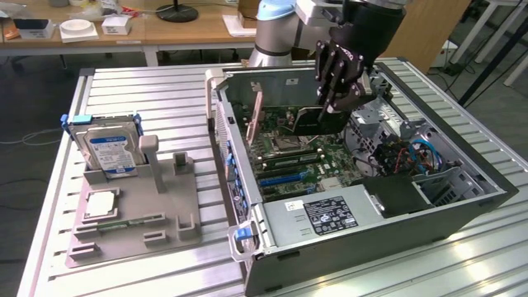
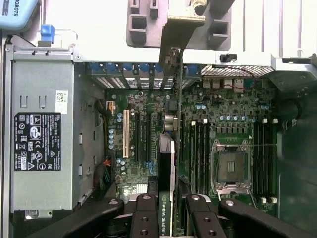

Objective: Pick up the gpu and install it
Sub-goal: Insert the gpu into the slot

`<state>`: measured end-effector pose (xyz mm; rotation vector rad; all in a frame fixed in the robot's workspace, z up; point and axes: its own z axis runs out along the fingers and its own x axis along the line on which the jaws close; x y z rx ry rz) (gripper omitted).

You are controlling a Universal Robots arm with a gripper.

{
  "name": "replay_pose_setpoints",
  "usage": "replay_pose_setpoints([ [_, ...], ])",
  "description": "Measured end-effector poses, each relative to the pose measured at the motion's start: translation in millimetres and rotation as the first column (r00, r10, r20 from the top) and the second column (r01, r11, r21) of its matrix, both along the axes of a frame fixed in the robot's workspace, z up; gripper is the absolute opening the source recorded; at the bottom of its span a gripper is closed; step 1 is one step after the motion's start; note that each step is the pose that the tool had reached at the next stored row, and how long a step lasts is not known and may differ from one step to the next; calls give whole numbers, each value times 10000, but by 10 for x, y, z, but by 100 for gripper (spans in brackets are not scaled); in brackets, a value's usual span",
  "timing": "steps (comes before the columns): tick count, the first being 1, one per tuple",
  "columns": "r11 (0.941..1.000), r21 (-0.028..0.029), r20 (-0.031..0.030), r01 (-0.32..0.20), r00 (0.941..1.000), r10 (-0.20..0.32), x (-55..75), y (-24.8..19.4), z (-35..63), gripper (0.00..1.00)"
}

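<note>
While the gripper (image 1: 334,104) clamps the gpu (image 1: 318,122) above the motherboard (image 1: 330,154) near the case's (image 1: 371,241) rear wall, it looks not yet seated

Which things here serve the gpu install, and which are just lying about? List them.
Job: gpu, held by the gripper; open computer case; motherboard.
Lying about: hard drive; grey fixture; memory stick in that fixture.
</note>
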<state>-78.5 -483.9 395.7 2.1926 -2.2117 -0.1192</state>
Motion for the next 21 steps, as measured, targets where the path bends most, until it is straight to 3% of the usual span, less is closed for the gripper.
replay_pose_setpoints([
  [3,10000,2,10,2,10000,-2,0,8,-5,26],
  [4,10000,1,40,1,10000,-1,1,11,-11,26],
  [8,10000,1,295,0,9996,0,14,23,-28,26],
  [10,10000,3,380,0,9993,0,17,26,-43,26],
  [21,10000,1,386,3,9993,-3,64,27,-240,26],
])
